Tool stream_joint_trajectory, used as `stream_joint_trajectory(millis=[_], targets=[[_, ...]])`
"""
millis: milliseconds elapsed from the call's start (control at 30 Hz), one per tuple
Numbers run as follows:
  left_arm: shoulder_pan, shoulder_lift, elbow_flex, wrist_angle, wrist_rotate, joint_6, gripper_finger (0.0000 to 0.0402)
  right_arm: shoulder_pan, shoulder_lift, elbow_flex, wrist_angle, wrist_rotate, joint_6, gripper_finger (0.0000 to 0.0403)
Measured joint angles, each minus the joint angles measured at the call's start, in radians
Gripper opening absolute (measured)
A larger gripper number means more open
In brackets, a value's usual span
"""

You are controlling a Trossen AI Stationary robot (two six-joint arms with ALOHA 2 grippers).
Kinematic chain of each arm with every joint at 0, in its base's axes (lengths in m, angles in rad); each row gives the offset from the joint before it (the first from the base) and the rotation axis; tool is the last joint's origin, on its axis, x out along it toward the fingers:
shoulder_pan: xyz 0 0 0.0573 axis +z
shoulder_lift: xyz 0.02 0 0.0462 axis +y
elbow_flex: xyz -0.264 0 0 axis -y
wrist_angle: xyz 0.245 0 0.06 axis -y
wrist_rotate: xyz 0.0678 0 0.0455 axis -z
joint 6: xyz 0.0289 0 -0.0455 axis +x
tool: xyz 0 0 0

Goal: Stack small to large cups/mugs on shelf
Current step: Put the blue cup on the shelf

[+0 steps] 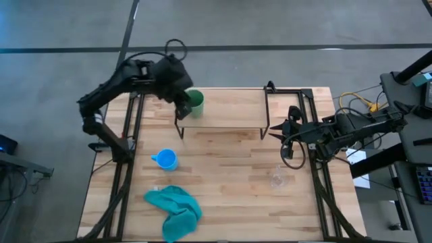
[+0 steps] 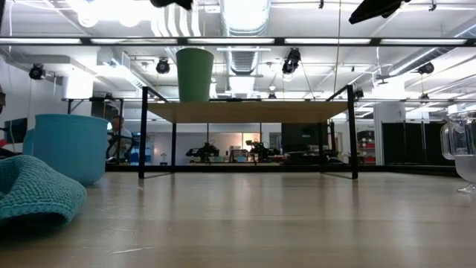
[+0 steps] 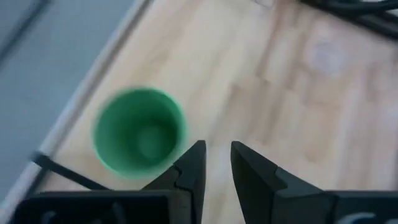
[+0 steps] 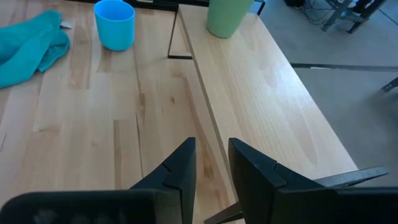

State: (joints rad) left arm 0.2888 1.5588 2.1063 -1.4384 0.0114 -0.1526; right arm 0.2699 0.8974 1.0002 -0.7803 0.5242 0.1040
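A green plastic tumbler [image 1: 196,102] [image 2: 195,74] stands upright on its base at the left end of the low wood shelf [image 1: 229,111] [image 2: 245,112]. My left gripper [image 3: 216,149] [image 1: 183,106] hovers above and just beside the tumbler [image 3: 138,132], fingers close together and touching nothing. The bright blue mug [image 1: 165,159] [image 4: 115,23] sits on the tabletop in front of the shelf, toward the left. The clear glass mug [image 1: 278,177] [image 2: 461,152] stands on the tabletop toward the right. My right gripper [image 4: 211,146] [image 1: 275,129] waits open over the shelf's right end.
A crumpled teal cloth [image 1: 175,210] [image 2: 33,197] lies near the table's near edge, left of centre. The shelf's thin black legs [image 2: 141,134] stand at its corners. Bare tabletop [image 1: 229,169] lies between the blue mug and the glass mug.
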Motion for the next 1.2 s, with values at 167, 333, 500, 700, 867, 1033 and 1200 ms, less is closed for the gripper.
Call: stream_joint_trajectory(millis=[167, 333, 500, 700, 867, 1033, 1200], targets=[[-0.053, -0.054, -0.005, -0.138, 0.039, -0.086, 0.0061, 0.0, 0.0, 0.0, 0.001, 0.0, 0.0, 0.0089], [-0.139, -0.089, -0.064, -0.13, 0.04, -0.202, 0.0061, 0.0, 0.0, 0.0, 0.003, 0.0, 0.017, 0.0089], [-0.237, -0.102, -0.179, -0.132, 0.039, -0.264, 0.0061, 0.0, 0.0, 0.0, 0.004, 0.0, 0.05, 0.0089], [-0.345, -0.138, -0.425, -0.132, 0.038, -0.376, 0.0061, 0.0, 0.0, 0.0, 0.004, 0.0, 0.052, 0.0089], [-0.401, -0.199, -0.635, -0.123, 0.062, -0.553, 0.0061, 0.0, 0.0, 0.0, 0.004, 0.0, 0.053, 0.0089], [-0.445, -0.289, -0.816, 0.135, 0.059, -0.659, 0.0061, 0.0, 0.0, 0.0, 0.003, 0.0, 0.05, 0.0089], [-0.474, -0.332, -0.964, 0.317, 0.058, -0.727, 0.0061, 0.0, 0.0, 0.0, 0.004, 0.0, 0.053, 0.0089]])
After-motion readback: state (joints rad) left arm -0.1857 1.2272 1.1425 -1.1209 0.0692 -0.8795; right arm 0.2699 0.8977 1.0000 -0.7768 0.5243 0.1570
